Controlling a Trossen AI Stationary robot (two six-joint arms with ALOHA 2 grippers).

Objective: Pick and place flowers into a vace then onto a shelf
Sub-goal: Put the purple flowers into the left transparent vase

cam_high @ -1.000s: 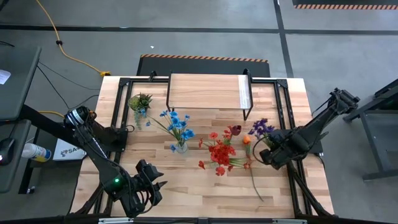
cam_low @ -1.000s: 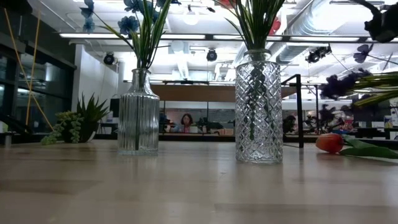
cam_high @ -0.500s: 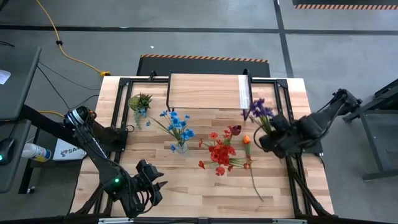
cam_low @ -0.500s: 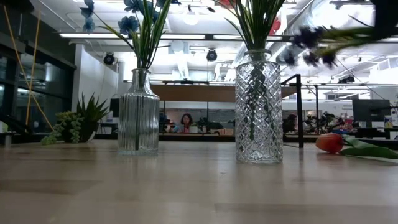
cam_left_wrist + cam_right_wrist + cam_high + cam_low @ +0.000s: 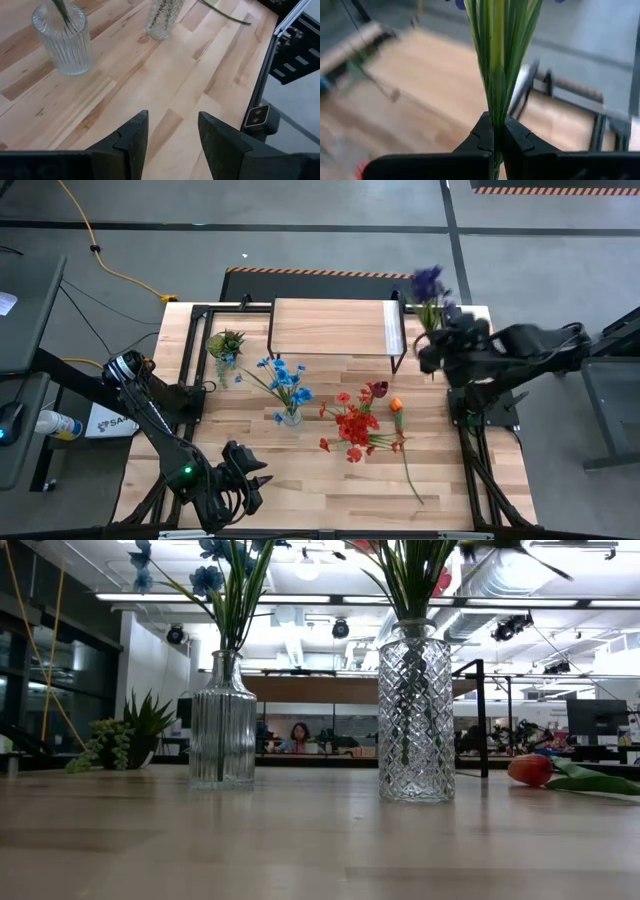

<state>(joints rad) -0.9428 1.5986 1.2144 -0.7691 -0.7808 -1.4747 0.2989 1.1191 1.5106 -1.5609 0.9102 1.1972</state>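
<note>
So my right hand [image 5: 494, 137] is clamped tight on the purple flowers [image 5: 428, 283], gripping the green stems, and it's up in the air by the back right corner of the bench [image 5: 330, 480], just beside the shelf [image 5: 328, 327]. The blue flowers [image 5: 285, 380] sit in a ribbed vase [image 5: 222, 725], the red flowers [image 5: 352, 423] in a diamond-cut vase [image 5: 415, 715], and the orange flower [image 5: 397, 406] lies flat on the bench. Left hand [image 5: 170, 135] hangs over the front left, fingers apart, empty.
</note>
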